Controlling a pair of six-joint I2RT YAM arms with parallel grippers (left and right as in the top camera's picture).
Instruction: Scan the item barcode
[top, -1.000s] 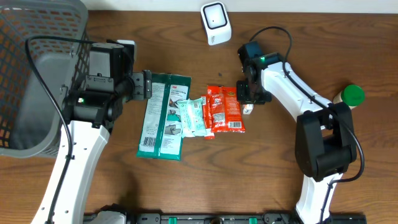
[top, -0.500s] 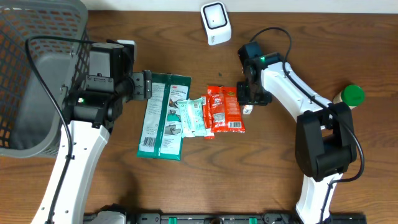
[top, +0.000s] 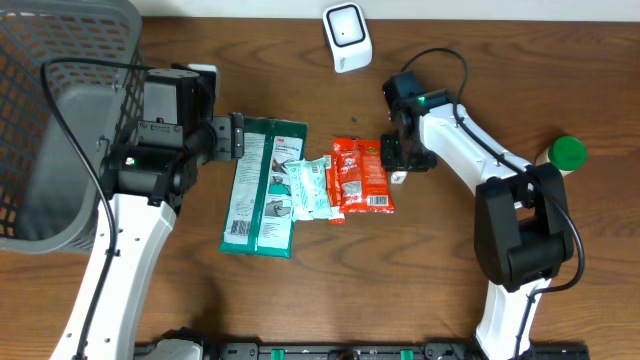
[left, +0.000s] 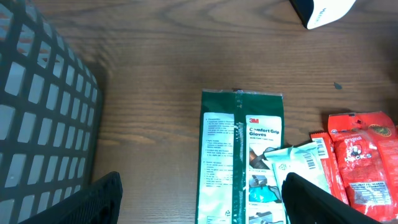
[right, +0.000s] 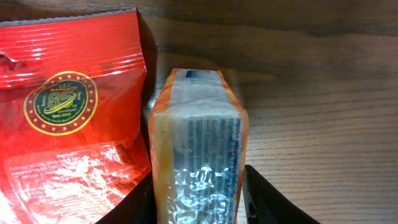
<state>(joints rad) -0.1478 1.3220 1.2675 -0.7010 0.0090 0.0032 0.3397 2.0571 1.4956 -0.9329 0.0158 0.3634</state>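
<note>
Part open around a small orange-edged packet (right: 198, 137), the right gripper (right: 198, 196) sits just beside the red pouch (right: 68, 124); the left gripper (left: 202, 205) hangs spread wide, empty, over the green glove pack (left: 233, 162), with the scanner (top: 347, 37) well apart.

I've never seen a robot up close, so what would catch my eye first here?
The red packets stand out in the middle of the brown table, beside a green glove pack. A big grey basket fills the left edge, and the right pincer stands part open around a small orange packet.
</note>
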